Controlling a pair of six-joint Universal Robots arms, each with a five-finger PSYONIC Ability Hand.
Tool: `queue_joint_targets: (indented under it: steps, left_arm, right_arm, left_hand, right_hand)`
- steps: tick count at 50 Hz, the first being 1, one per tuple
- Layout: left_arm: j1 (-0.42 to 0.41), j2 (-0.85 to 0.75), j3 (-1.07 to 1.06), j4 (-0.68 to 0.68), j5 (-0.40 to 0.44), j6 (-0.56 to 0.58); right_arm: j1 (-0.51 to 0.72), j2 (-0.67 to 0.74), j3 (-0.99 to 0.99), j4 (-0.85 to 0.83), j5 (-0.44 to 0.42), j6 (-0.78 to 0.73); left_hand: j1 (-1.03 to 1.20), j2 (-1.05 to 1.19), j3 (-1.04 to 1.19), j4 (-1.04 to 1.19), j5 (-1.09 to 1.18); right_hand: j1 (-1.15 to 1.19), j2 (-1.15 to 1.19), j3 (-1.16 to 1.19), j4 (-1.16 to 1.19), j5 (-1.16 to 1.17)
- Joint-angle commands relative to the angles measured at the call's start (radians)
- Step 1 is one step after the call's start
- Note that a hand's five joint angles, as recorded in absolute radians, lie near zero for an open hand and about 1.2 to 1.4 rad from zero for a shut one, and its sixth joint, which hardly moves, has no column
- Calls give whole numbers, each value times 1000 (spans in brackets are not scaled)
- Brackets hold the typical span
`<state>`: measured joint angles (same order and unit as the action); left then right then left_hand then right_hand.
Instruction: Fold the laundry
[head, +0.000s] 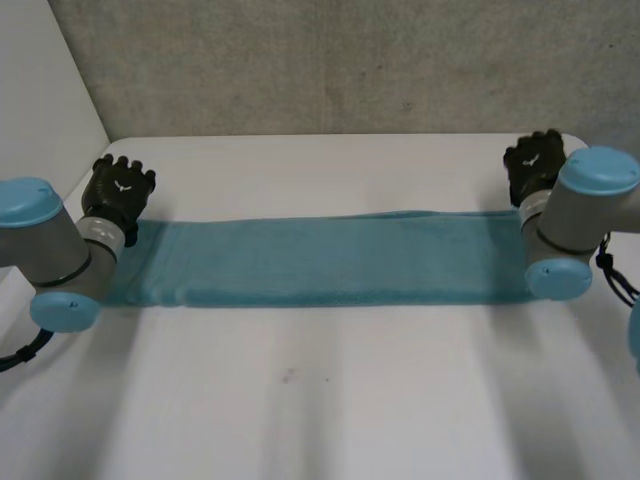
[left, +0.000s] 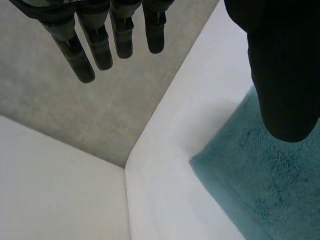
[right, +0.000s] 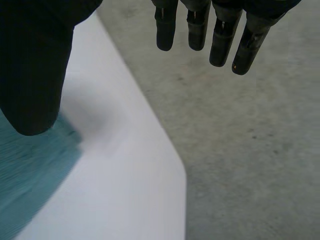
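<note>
A teal towel (head: 320, 258) lies folded into a long flat strip across the white table (head: 320, 400), stretching from one arm to the other. My left hand (head: 120, 192) hovers just beyond the strip's left end, fingers (left: 100, 45) straight and empty, with the towel's corner (left: 250, 170) under the thumb. My right hand (head: 534, 165) is raised beyond the right end, fingers (right: 200, 30) straight, nothing held; the towel's corner (right: 30, 170) lies below its thumb.
Beyond the table's far edge lies grey floor (head: 330, 60). A white panel (head: 40, 90) stands at the far left. The table's rounded far right corner (right: 165, 165) is beside my right hand. Bare tabletop spreads in front of the towel.
</note>
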<state>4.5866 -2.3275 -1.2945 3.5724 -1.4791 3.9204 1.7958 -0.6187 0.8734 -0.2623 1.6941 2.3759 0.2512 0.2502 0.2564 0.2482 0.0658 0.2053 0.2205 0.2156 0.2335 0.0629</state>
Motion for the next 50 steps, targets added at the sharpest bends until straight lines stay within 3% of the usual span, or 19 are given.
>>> queue_joint_targets:
  steps: [1, 11, 14, 16, 18, 20, 24, 33, 46, 49, 50]
  left_arm:
    - [-6, 140, -110, 0, -4, 37]
    - [2, 347, -318, -7, -1, 0]
    - [-5, 395, -384, -15, 0, -67]
    - [-14, 444, -434, -35, 3, -215]
    - [-15, 448, -442, -40, 3, -252]
    - [-18, 456, -457, -69, 11, -386]
    - [-18, 455, -462, -79, 26, -483]
    - [-11, 450, -465, -72, 39, -489]
    - [-15, 445, -486, -66, 40, -489]
    - [-15, 445, -486, -66, 40, -489]
    - [-15, 445, -486, -64, 40, -489]
  right_arm:
    - [-9, -196, 81, 14, -7, 153]
    - [-81, -427, 325, 187, -139, 198]
    - [-127, -473, 423, 314, -203, 204]
    - [-154, -475, 467, 375, -227, 215]
    - [-179, -473, 496, 400, -244, 227]
    - [-208, -472, 536, 403, -266, 243]
    - [-245, -463, 588, 364, -332, 244]
    - [-309, -363, 622, 189, -461, 246]
    - [-314, -286, 582, 173, -458, 232]
    - [-315, -276, 578, 173, -456, 230]
    - [-317, -276, 575, 167, -455, 232]
  left_hand:
    - [-20, -19, -25, -17, -9]
    - [-20, -19, -25, -17, -9]
    - [-14, -13, -19, -11, -3]
    - [-14, -13, -19, -11, -3]
    - [-14, -13, -19, -11, -3]
    - [-5, -4, -11, -2, 5]
    - [-2, -1, -8, 1, 8]
    - [0, 2, -5, 4, 11]
    - [0, 2, -5, 4, 11]
    - [0, 2, -5, 4, 11]
    - [0, 2, -5, 4, 11]
  right_hand:
    - [-31, -46, -41, -59, -63]
    - [-31, -46, -41, -59, -63]
    - [32, 17, 22, 4, 0]
    - [76, 61, 66, 48, 44]
    - [170, 155, 160, 142, 138]
    - [267, 252, 257, 239, 235]
    - [379, 363, 368, 350, 347]
    - [569, 554, 559, 541, 537]
    - [608, 592, 597, 579, 576]
    - [768, 753, 758, 740, 736]
    - [1124, 1109, 1114, 1096, 1092]
